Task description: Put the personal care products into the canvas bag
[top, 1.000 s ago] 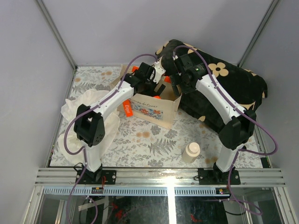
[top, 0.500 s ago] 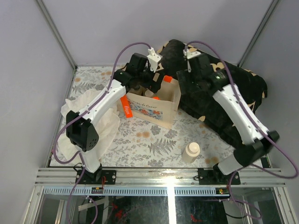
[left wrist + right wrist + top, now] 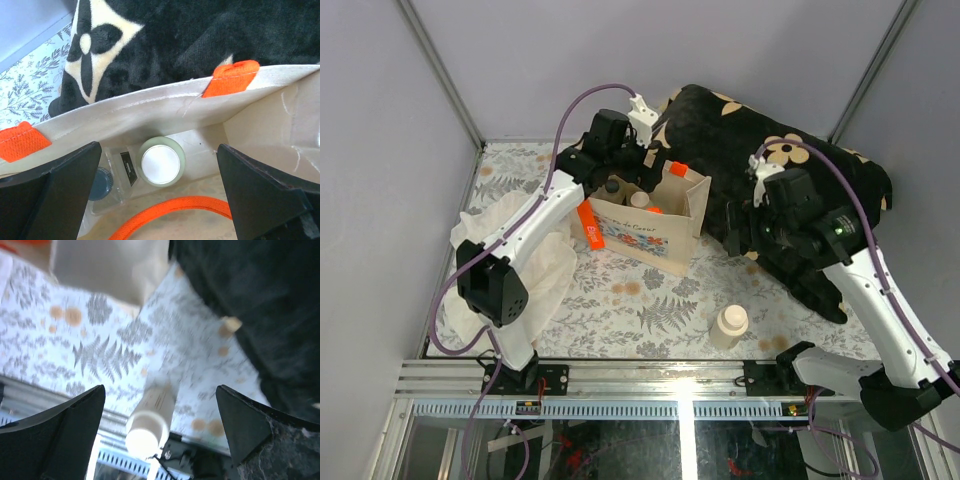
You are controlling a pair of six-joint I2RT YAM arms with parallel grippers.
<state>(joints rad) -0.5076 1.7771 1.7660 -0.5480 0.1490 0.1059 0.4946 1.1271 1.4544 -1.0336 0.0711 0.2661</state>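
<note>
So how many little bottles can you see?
3. A cream bottle stands on the table near the front edge. An olive bottle and a dark-capped bottle sit inside the canvas bag. More may be hidden in the bag.

Count: 3 bottles (image 3: 161, 162), 1 canvas bag (image 3: 645, 236), 1 blk cushion (image 3: 720, 125), 1 wht cloth (image 3: 558, 272), 2 arms (image 3: 535, 222)

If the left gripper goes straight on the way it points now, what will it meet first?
Probably the cream cap of the olive bottle inside the canvas bag, though depth is unclear.
</note>
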